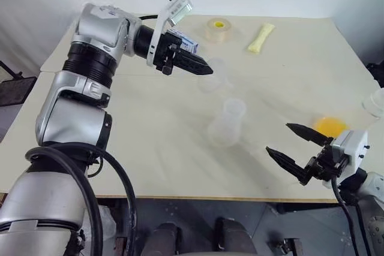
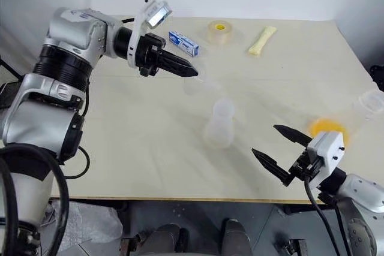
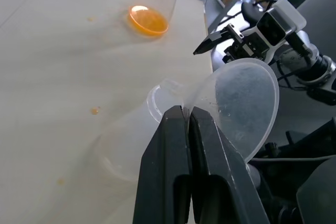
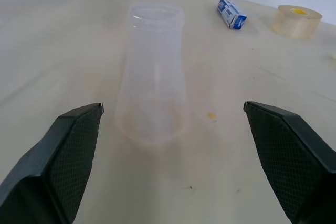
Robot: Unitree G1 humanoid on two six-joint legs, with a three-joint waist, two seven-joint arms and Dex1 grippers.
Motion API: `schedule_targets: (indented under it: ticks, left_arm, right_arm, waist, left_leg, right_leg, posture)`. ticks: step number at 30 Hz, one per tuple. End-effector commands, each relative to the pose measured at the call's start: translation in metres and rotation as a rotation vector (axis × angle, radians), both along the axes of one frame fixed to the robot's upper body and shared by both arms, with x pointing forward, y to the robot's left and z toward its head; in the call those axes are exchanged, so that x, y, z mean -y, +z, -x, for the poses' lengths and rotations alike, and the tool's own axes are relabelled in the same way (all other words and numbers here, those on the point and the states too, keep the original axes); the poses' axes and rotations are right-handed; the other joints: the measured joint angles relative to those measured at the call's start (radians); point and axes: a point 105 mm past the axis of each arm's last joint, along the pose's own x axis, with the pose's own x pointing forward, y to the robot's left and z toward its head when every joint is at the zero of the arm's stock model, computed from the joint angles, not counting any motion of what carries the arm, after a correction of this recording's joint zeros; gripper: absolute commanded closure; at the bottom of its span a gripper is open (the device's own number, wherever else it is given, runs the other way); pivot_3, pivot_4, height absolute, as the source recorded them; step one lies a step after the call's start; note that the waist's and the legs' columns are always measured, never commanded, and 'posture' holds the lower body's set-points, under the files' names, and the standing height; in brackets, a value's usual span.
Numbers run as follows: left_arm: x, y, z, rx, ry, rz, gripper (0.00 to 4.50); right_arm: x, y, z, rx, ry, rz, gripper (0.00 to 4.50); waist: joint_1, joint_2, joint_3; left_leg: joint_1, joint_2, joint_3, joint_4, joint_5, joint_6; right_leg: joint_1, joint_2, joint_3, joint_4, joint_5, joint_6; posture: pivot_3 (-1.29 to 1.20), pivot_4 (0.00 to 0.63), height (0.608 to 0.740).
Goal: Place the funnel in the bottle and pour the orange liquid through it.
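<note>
Right gripper, jaws spread wide and empty, waits near the upright bottle mid-table. Beyond the bottle, the left gripper pinches the funnel by its rim: light, thin, probably slippery.

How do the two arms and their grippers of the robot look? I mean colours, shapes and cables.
Both arms have silver-grey shells with black ribbed joints. The left gripper has two black tapered fingers on a white bracket. The right gripper has the same black pointed fingers, with a white box-shaped camera housing behind them. Thick black cables loop beside both arms.
</note>
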Motion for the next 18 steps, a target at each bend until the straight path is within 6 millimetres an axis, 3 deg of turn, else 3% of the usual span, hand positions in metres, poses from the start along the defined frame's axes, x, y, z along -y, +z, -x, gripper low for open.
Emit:
schedule_targets:
  ticks: [1, 13, 18]
  left_arm:
    - [0.008, 0.011, 0.015, 0.015, -0.137, -0.020, 4.47]
    - [0.031, 0.006, 0.016, 0.054, -0.209, -0.075, 4.47]
    - [0.031, -0.001, 0.013, 0.081, -0.216, -0.132, 4.47]
  right_arm:
    - [-0.001, 0.014, 0.005, 0.075, -0.014, 0.015, 0.00]
    - [-0.002, 0.010, 0.010, 0.080, -0.056, 0.005, 0.00]
    - [-0.001, 0.009, 0.012, 0.081, -0.071, 0.004, 0.00]
  waist:
    - [0.000, 0.000, 0.000]
    - [0.001, -0.001, 0.000]
    - [0.001, -0.001, 0.000]
  left_leg:
    - [0.000, 0.000, 0.000, 0.000, 0.000, 0.000]
    - [-0.001, 0.000, 0.000, 0.000, 0.000, 0.001]
    - [-0.001, 0.000, 0.000, 0.000, 0.000, 0.001]
  right_leg:
    - [0.000, 0.000, 0.000, 0.000, 0.000, 0.000]
    - [0.000, 0.000, 0.001, 0.000, 0.000, 0.000]
    - [0.000, 0.000, 0.001, 0.000, 0.000, 0.000]
  posture:
    - [0.00, 0.150, 0.740]
    - [0.00, 0.150, 0.740]
    - [0.00, 0.150, 0.740]
